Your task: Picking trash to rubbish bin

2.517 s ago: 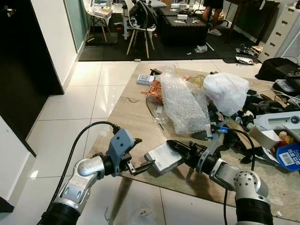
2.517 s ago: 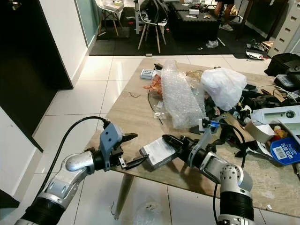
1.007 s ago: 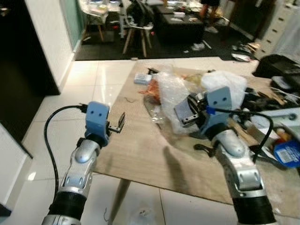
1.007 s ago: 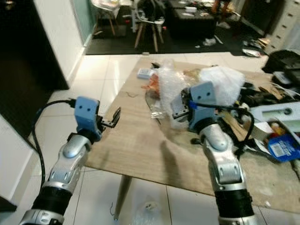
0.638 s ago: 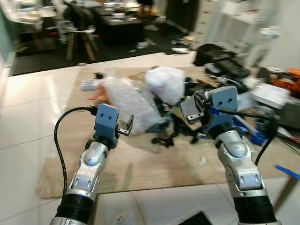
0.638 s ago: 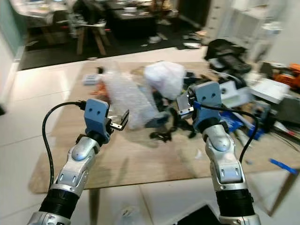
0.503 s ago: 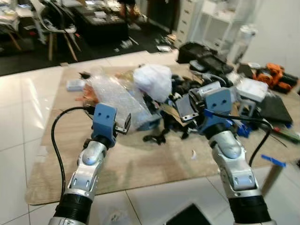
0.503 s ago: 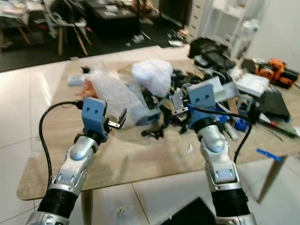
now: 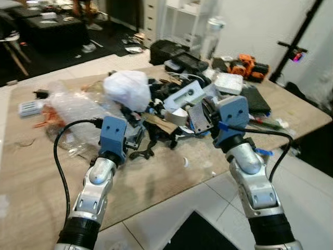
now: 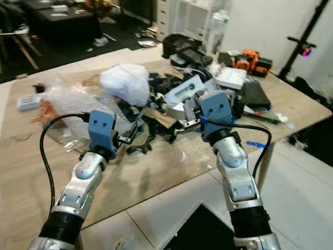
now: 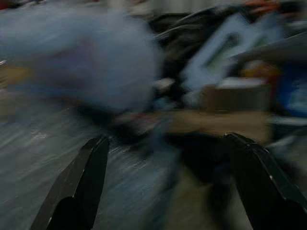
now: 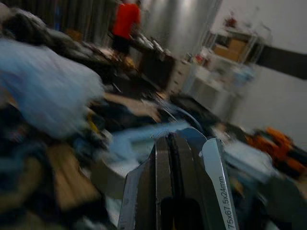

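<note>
My right gripper (image 9: pixel 204 116) is raised above the table's front edge and is shut on a flat grey packet (image 9: pixel 195 117). In the right wrist view the packet (image 12: pixel 216 179) shows edge-on, with a white size label on its side. My left gripper (image 11: pixel 168 184) is open with nothing between its fingers, and it hovers over the table near a black tangle of cable (image 9: pixel 145 151). A white plastic bag (image 9: pixel 127 89) and a sheet of bubble wrap (image 9: pixel 67 112) lie among the clutter behind both grippers.
The wooden table (image 9: pixel 31 177) carries a heap of boxes, cables and tools across its middle and far side. A dark flat shape (image 9: pixel 195 234) lies on the white tiled floor under the front edge. A black stand (image 9: pixel 296 41) rises at the right. A person in red (image 12: pixel 127 19) stands far off.
The whole view has swung to the right along the table. My right gripper has lifted the grey packet from the table edge and holds it up. My left arm has risen too.
</note>
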Robot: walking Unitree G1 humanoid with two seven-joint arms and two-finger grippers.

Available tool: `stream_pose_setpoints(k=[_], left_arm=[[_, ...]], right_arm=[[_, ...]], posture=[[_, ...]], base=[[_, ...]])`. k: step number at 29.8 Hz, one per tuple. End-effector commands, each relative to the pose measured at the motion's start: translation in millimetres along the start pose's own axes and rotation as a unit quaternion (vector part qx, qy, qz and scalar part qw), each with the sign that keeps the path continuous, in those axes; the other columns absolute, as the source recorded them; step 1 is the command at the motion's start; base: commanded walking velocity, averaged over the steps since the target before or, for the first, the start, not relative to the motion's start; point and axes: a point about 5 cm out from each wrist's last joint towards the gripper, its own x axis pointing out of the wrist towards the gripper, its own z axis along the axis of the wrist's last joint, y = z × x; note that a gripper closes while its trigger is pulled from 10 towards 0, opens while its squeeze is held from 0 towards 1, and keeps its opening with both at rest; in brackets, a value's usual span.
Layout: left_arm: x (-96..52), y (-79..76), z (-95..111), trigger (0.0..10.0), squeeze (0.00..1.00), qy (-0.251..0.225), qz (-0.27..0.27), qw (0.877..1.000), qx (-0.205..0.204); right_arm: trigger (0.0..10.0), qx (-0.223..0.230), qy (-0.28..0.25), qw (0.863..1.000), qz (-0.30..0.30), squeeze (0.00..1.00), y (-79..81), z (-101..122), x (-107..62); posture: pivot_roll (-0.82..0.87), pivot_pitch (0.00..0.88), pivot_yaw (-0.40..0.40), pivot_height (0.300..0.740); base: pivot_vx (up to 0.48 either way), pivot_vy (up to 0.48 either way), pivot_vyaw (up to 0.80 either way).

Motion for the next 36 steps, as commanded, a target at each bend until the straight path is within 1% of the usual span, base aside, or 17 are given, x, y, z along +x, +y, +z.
stream_pose_setpoints(k=[1,19,26,36], left_arm=[[0.5,-4.7,1.0,10.0,0.00,-0.001,-0.007,1.000,0.005],[1.4,-6.1,2.0,10.0,0.00,-0.002,-0.006,1.000,0.004],[0.1,-4.6,1.6,10.0,0.00,-0.003,-0.003,1.000,0.004],[-0.1,-8.1,1.2,10.0,0.00,-0.005,-0.005,1.000,0.003]], right_arm=[[10.0,-0.002,-0.005,1.000,-0.002,0.00,0.5,1.6,0.7],[10.0,-0.002,-0.016,1.000,0.003,0.00,-0.2,5.2,5.5],[10.0,-0.004,-0.018,1.000,0.008,0.00,2.4,5.8,6.9],[10.0,-0.006,-0.017,1.000,0.010,0.00,2.3,4.8,6.1]], posture=[[-0.08,0.070,-0.025,0.740],[-0.09,0.060,-0.037,0.740],[-0.09,0.050,-0.041,0.740],[-0.09,0.040,-0.051,0.740]], base=[[0.000,0.000,-0.80],[0.000,0.000,-0.80],[0.000,0.000,-0.80],[0.000,0.000,-0.80]])
